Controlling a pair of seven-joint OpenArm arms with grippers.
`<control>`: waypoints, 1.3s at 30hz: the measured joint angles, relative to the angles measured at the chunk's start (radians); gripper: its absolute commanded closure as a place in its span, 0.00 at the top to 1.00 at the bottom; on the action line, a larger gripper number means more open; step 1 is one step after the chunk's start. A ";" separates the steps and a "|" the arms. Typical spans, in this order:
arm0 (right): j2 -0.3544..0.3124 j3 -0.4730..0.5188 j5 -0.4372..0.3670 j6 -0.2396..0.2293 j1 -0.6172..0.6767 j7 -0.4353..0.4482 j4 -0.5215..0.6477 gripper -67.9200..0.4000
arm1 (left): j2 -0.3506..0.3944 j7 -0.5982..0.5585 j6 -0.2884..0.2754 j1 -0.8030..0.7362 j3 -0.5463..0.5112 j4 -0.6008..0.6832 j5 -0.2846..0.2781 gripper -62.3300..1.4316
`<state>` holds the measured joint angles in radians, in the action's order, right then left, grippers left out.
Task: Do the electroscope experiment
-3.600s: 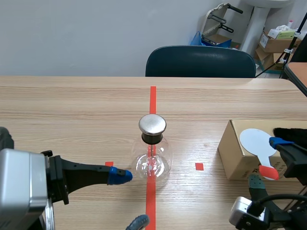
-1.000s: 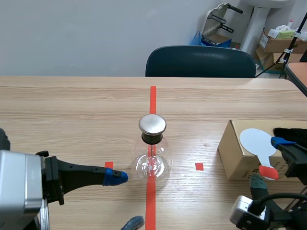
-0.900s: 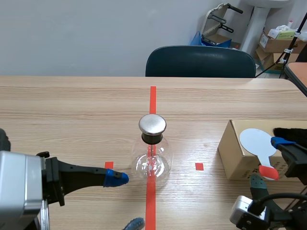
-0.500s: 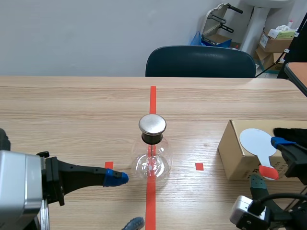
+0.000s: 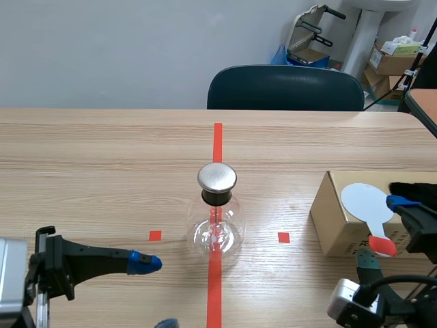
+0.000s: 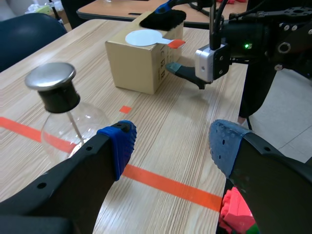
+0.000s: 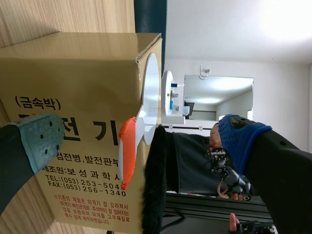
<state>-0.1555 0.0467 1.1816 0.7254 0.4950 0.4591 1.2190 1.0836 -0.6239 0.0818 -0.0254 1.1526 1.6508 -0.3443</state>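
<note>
Left gripper (image 5: 156, 292) pulled back from electroscope flask (image 5: 217, 229), now well apart on flask's left; fingers part open, nothing between. Flask upright on red tape line, metal cap (image 5: 217, 177) on top. Cardboard box (image 5: 333, 222) right of flask, white paddle (image 5: 365, 203) and black fur (image 5: 413, 188) on top. Right gripper (image 5: 381, 231) at box's front side, fingers spread around paddle's orange handle, not pinching.

Wooden tabletop (image 5: 102, 171) is lying open around the steel-capped glass flask (image 5: 217, 229); a brown cardboard box (image 5: 331, 222) is blocking rightward.
</note>
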 measured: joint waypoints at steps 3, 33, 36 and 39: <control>0.000 -0.002 -0.004 0.000 0.048 0.011 0.004 1.00 | 0.000 -0.061 -0.009 0.000 0.000 -0.047 -0.008 0.57; -0.634 -0.069 -1.252 -0.646 0.495 0.223 0.710 1.00 | 0.119 -0.353 -0.248 -0.134 -0.104 -0.264 -0.278 0.57; -0.631 -0.069 -1.257 -0.801 0.439 0.176 0.713 1.00 | 0.119 -0.333 -0.266 -0.189 -0.189 -0.264 -0.324 0.57; -0.629 -0.069 -1.257 -0.954 0.372 0.141 0.712 1.00 | 0.113 -0.314 -0.275 -0.245 -0.289 -0.264 -0.341 0.57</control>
<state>-0.7841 -0.0219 -0.0753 -0.2291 0.8673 0.5999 1.9308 1.1961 -0.9379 -0.1928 -0.2703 0.8639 1.3872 -0.6857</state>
